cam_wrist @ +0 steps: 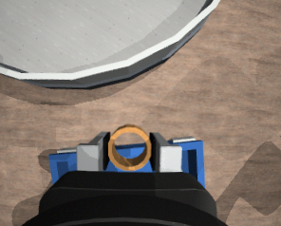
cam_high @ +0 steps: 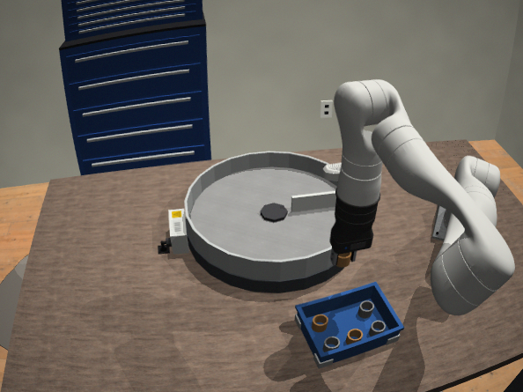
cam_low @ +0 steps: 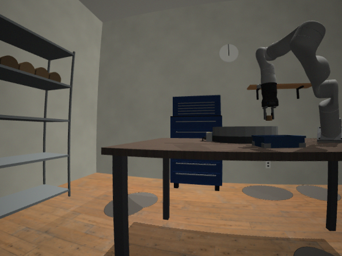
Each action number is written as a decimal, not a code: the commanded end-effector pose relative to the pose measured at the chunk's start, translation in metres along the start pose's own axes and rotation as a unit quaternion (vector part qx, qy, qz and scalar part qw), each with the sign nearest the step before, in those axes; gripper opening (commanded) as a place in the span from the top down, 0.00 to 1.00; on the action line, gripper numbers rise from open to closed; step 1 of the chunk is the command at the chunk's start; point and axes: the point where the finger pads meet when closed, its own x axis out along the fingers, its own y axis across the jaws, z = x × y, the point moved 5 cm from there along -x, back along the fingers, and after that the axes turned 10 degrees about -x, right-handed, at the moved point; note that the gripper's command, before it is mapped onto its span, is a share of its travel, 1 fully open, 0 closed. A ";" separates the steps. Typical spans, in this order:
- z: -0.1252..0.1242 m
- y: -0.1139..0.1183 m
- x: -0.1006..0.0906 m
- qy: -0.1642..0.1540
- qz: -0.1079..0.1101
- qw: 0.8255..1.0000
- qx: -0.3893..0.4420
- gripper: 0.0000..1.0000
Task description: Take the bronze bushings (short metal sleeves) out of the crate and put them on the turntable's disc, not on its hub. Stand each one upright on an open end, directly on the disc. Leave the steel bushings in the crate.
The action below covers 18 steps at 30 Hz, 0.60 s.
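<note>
My gripper is shut on a bronze bushing, its open end facing up. It hangs above table height, between turntable and crate, near the turntable's front right wall. The blue crate holds two more bronze bushings, one at the left and one near the front, and three steel bushings. The turntable's grey disc shows no bushing; its right part is hidden behind the arm. The dark hub is at its centre.
A raised wall rings the disc. A pale upright plate reaches over the disc from the right towards the hub. A small white box stands at the turntable's left side. The arm's base is at the right.
</note>
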 end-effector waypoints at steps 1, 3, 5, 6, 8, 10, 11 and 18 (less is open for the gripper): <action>-0.010 0.002 -0.004 0.003 -0.004 1.000 0.004 1.00; -0.015 0.004 -0.004 0.003 -0.003 1.000 0.004 1.00; -0.021 0.005 -0.004 0.003 -0.004 1.000 0.004 1.00; -0.024 0.005 -0.004 0.003 -0.004 1.000 0.004 1.00; -0.029 0.006 -0.004 0.003 -0.004 1.000 0.004 1.00; -0.035 0.007 -0.004 0.003 -0.004 1.000 0.003 1.00; -0.038 0.008 -0.004 0.003 -0.004 1.000 0.003 1.00; -0.053 0.011 -0.004 0.003 -0.005 1.000 0.003 1.00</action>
